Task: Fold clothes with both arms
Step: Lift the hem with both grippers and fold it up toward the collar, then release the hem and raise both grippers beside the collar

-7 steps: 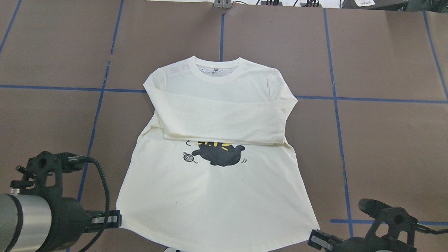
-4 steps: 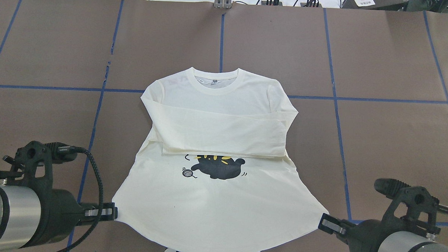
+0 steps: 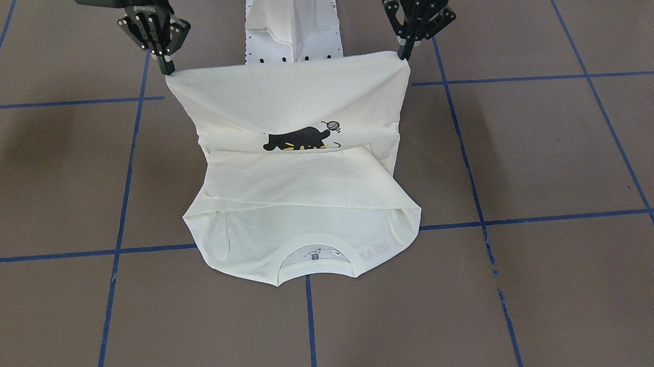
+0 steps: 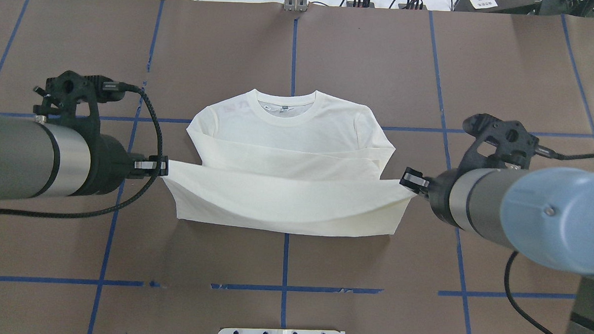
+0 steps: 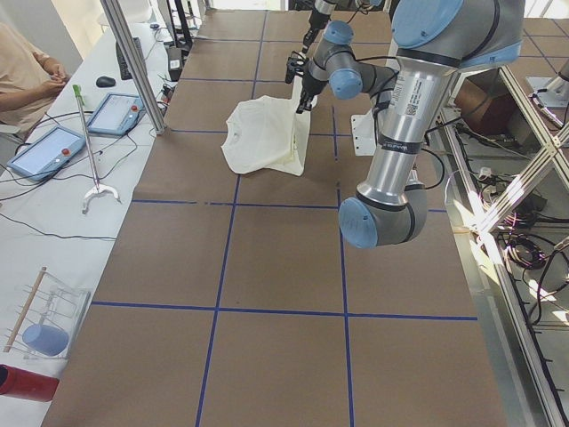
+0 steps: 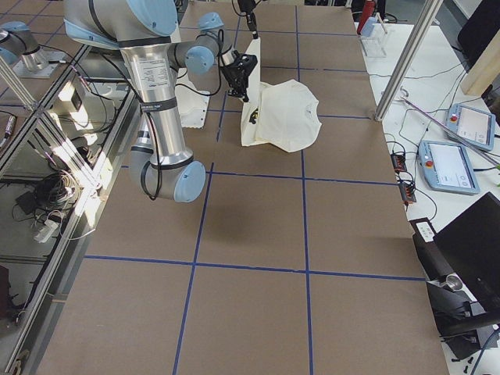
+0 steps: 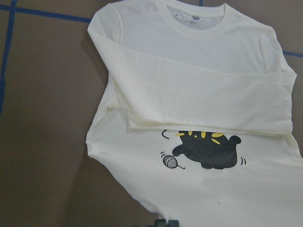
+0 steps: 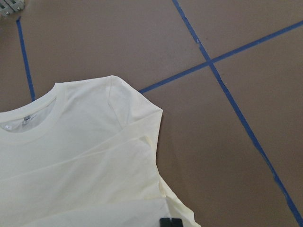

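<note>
Overhead exterior shows the cream T-shirt point(image 4: 288, 137) in the middle of the brown table point(image 4: 379, 66), its neck pointing away from the robot and its length running front to back. The left tool point(image 4: 162, 166) and right tool point(image 4: 408, 179) each pinch one bottom corner, holding the hem up.

ROBOTIQ in white on left tool point(image 3: 402, 55) body; ROBOTIQ likewise on right tool point(image 3: 166, 70).
</note>
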Motion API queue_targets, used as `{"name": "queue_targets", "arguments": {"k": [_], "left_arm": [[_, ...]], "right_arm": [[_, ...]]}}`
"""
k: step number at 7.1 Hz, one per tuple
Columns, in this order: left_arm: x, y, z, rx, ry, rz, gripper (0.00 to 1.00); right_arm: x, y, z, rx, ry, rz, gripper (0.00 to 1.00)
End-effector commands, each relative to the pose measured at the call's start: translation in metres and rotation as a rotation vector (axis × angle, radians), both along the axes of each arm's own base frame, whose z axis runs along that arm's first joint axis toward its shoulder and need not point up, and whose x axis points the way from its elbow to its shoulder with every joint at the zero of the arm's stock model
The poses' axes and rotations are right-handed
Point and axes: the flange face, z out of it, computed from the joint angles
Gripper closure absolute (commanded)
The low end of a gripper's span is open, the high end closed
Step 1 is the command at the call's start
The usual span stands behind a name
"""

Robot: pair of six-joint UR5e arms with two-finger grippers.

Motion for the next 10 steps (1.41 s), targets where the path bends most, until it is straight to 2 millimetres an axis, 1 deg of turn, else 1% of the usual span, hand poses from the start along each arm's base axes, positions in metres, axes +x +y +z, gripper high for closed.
{"name": "queue_targets", "arguments": {"k": [1, 2, 3, 5, 6, 7, 9, 10], "left_arm": [[0.032, -0.077, 0.02, 0.036, -0.102, -0.023, 1.0], [0.053, -0.105, 0.042, 0.044, -0.092, -0.041, 1.0], [0.081, -0.129, 0.073, 0.043, -0.099, -0.044, 1.0], [0.134, -0.171, 0.133, 0.035, -0.127, -0.045, 1.0], [0.155, -0.189, 0.141, 0.043, -0.138, -0.061, 1.0], [0.166, -0.197, 0.152, 0.039, -0.146, -0.061, 1.0], [0.169, -0.198, 0.155, 0.049, -0.133, -0.059, 1.0], [0.166, -0.198, 0.153, 0.113, -0.16, -0.014, 0.47]], "right_arm": [[-0.031, -0.08, 0.019, -0.01, 0.13, 0.041, 1.0], [-0.045, -0.103, 0.033, 0.002, 0.123, 0.052, 1.0], [-0.072, -0.13, 0.059, 0.023, 0.108, 0.055, 1.0], [-0.115, -0.167, 0.111, 0.021, 0.135, 0.051, 1.0], [-0.133, -0.18, 0.124, 0.011, 0.147, 0.053, 1.0], [-0.141, -0.184, 0.128, 0.011, 0.149, 0.05, 1.0], [-0.142, -0.184, 0.13, 0.007, 0.154, 0.048, 1.0], [-0.143, -0.181, 0.136, 0.006, 0.162, 0.042, 0.09]]}}
